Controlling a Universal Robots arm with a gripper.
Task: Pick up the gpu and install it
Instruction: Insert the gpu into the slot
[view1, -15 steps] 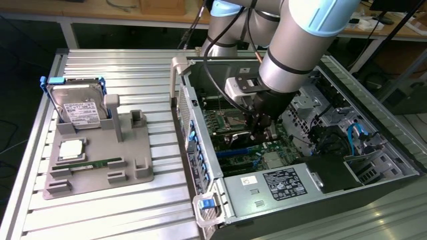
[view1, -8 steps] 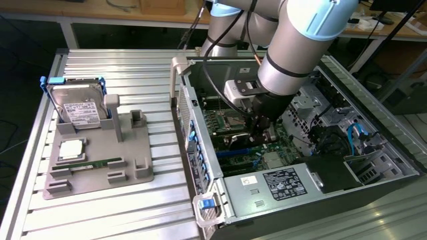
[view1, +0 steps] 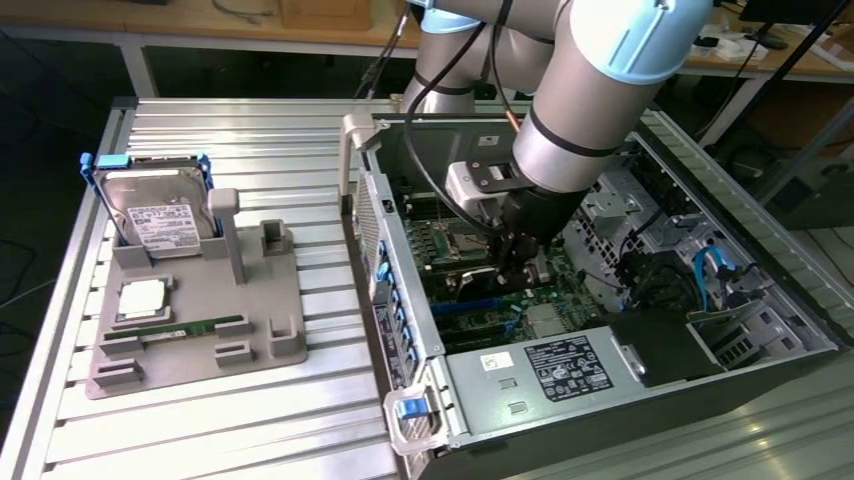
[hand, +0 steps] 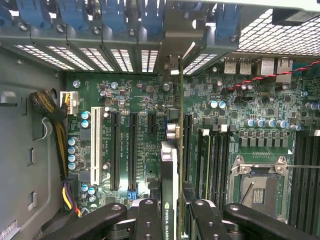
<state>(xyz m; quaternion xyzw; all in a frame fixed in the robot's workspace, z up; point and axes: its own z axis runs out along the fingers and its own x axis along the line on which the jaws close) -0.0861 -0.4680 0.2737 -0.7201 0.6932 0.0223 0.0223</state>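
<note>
Exterior view: the arm reaches into the open case (view1: 400, 330) and the pincer (view1: 523, 255) hangs low over the board (view1: 434, 240).

Wrist view: the pincer is closed on the gpu (hand: 169, 165), which stands on edge over the board, among the black slots. Picking is done and installing is in hand. I judge that seating calls for the card's edge exactly over its slot.

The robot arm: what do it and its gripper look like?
The arm is thick silver-grey tubing with light blue caps at the joints and black cables running alongside. Its gripper has chunky black fingers dotted with small holes.
</note>
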